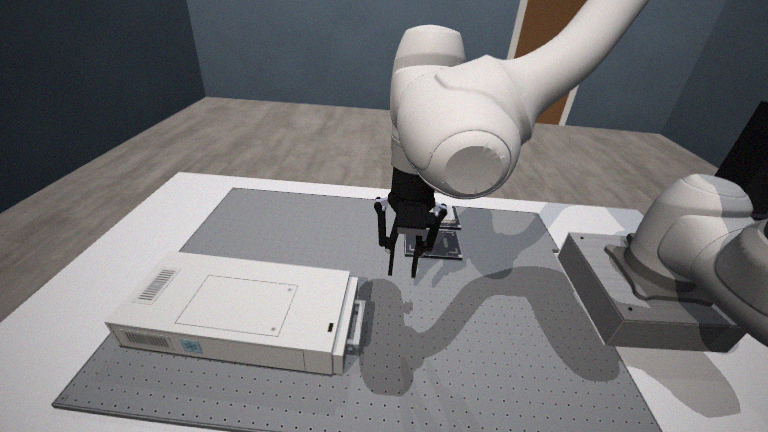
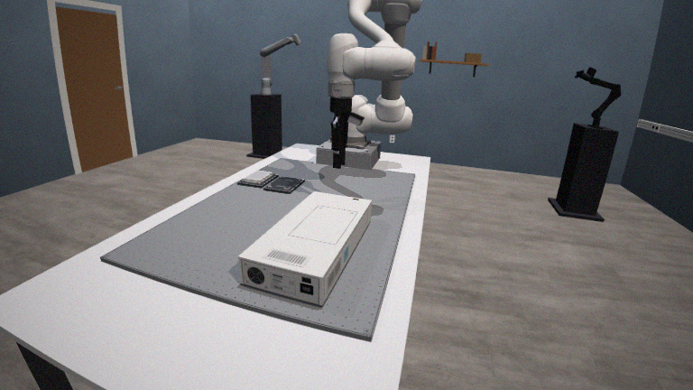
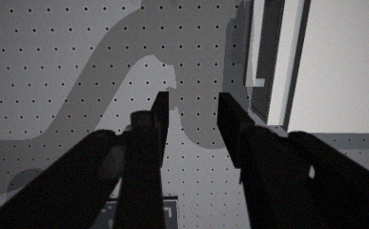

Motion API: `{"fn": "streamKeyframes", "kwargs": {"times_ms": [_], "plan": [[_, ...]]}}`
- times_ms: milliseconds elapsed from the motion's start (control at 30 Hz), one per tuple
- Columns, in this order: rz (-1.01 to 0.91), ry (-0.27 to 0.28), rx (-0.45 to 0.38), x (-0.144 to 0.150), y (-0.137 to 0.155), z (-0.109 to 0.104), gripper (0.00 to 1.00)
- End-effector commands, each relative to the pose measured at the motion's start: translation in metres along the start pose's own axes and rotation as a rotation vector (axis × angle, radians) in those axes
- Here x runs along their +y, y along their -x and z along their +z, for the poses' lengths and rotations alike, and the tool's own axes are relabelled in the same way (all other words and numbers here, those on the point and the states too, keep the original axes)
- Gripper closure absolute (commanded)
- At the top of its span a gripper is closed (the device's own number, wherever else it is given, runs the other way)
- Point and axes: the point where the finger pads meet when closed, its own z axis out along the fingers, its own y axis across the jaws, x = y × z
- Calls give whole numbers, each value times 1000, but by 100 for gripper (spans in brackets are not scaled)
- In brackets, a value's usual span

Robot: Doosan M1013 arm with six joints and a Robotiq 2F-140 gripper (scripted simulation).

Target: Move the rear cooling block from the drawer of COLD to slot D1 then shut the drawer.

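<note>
The cooler COLD (image 1: 237,305) (image 2: 322,225) (image 3: 343,72) is a white box. Its drawer front (image 1: 343,325) (image 3: 285,62) sits close against the housing, with the handle (image 1: 357,325) (image 3: 253,48) on it. The small lamp window (image 1: 330,327) looks dark. Both cooling blocks and their tubes are hidden inside. D1 (image 1: 433,246) (image 2: 283,184) (image 3: 171,221) is a dark slot with pale corner marks and no block. D2 (image 2: 244,182) beyond it bears a pale block (image 2: 258,177) (image 1: 451,214). My gripper (image 1: 402,275) (image 2: 337,166) (image 3: 193,108) is partly open and empty, above the perforated plate near the handle side.
The grey perforated plate (image 1: 509,399) (image 2: 198,237) lies on the white table (image 1: 84,280) (image 2: 204,345). The arm's grey base block (image 1: 586,291) (image 2: 347,156) stands at the table end beyond the handle. The arm's shadow crosses the plate.
</note>
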Motion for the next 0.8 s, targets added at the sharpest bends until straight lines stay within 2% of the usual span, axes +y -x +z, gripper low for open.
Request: {"fn": "streamKeyframes", "kwargs": {"times_ms": [0,767], "plan": [[-4,2,-5,14,-12,8,66],[-4,-1,-5,67,-54,39,66]]}}
